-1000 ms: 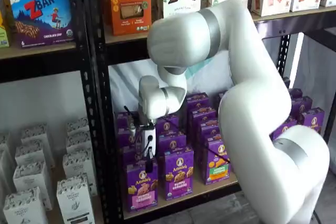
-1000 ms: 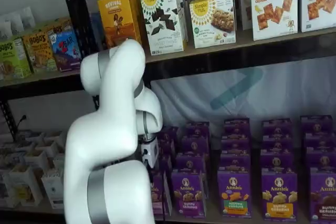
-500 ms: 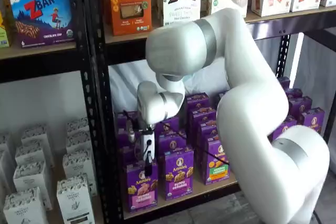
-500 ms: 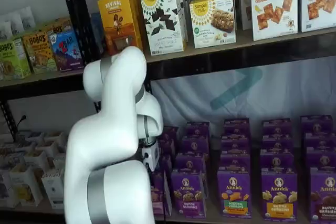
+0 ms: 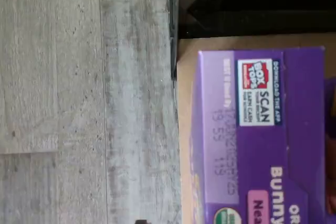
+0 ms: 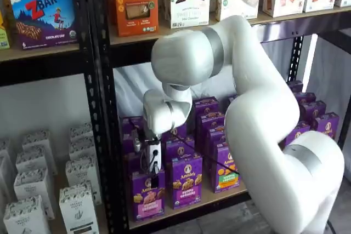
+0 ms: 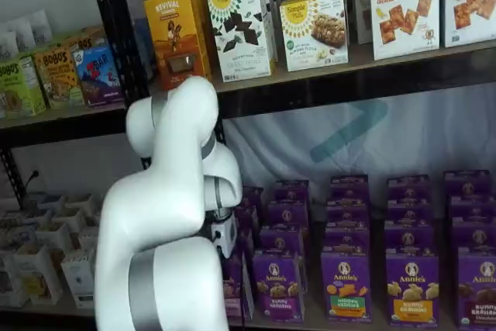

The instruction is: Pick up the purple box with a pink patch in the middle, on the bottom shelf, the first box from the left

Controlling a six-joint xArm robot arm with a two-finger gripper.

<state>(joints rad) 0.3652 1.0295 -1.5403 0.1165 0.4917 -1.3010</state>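
Note:
The purple box [image 6: 148,194] with the pink panel stands upright at the front left of the bottom shelf [image 6: 239,188]. In a shelf view my gripper [image 6: 154,180] hangs straight down over the box's top; its black fingers reach the top edge and show no clear gap. In a shelf view the arm hides most of the box [image 7: 233,291], and only the gripper's white body [image 7: 225,234] shows. The wrist view shows the box's purple top flap [image 5: 252,129] with a Box Tops label, close up, on the tan board [image 5: 185,129].
A purple box with a purple panel [image 6: 186,182] stands right beside the target, then one with a green-orange panel [image 6: 226,171]. More purple boxes stand in rows behind. A black upright [image 6: 104,135] rises just left of it. White cartons [image 6: 77,206] fill the left bay. The grey floor [image 5: 84,98] lies below.
The gripper has come down a little, and its fingers now reach the top of the pink-panel box. The arm's elbow has shifted slightly. The boxes have not moved.

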